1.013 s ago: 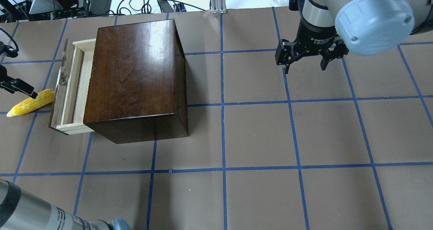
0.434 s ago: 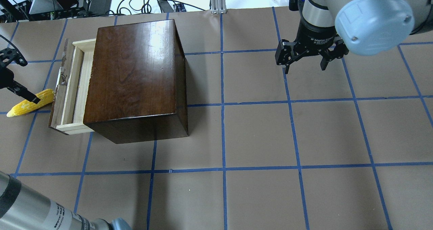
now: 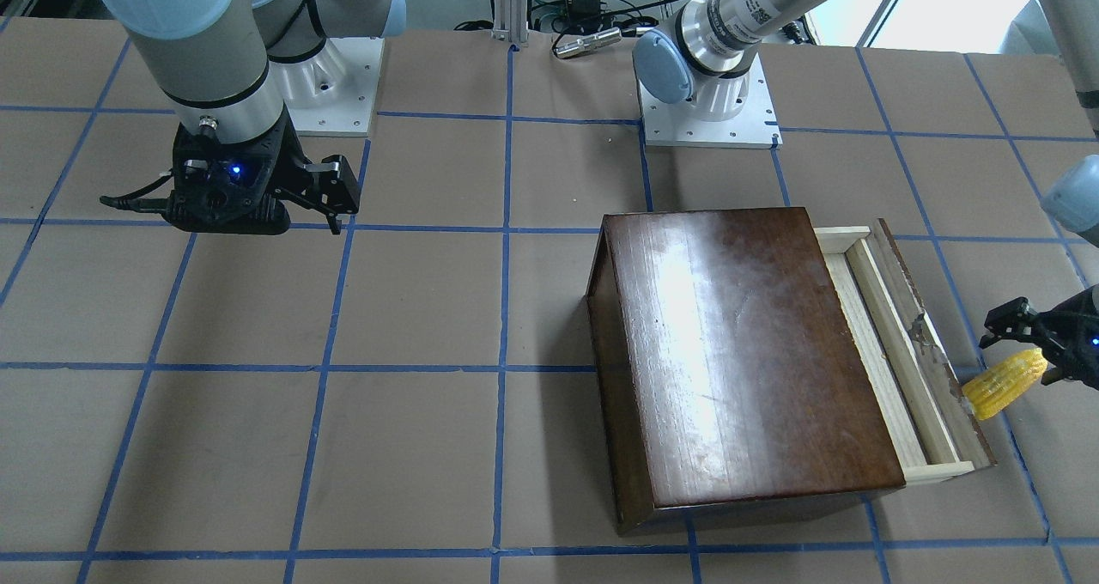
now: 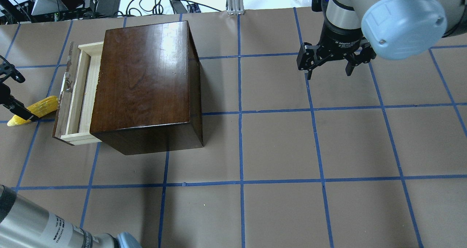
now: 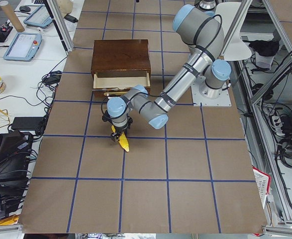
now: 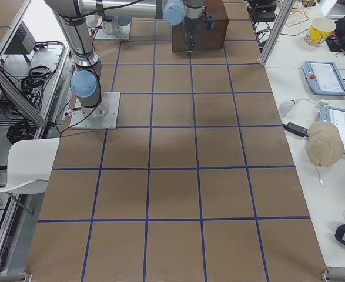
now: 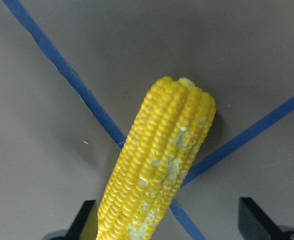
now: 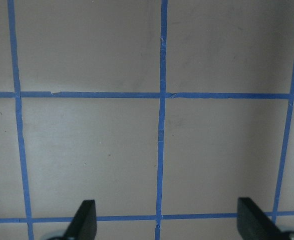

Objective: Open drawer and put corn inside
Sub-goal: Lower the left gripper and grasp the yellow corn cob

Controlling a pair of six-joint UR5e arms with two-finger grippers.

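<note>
Facing the robot, we see the drawer (image 3: 884, 352) pulled partway out of the wooden box (image 3: 738, 352), its pale floor showing. The corn (image 3: 1000, 386) lies on the table (image 3: 412, 447) just outside the drawer's front panel. Overhead, the left gripper (image 4: 16, 95) straddles the corn with its jaws spread. The right gripper (image 4: 328, 72) hangs with its jaws spread too, wide table between it and the box.

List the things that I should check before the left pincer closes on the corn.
1. Drawer pulled out of the box: ok.
2. Left pincer open: ok.
3. Corn between its fingers: ok, but off centre, close to one finger.
4. Corn lying flat on the table: ok.
5. Corn's thick end free of the drawer front: cannot tell, they are very close.
6. Right pincer out of the way: ok, open and far from the box.
</note>
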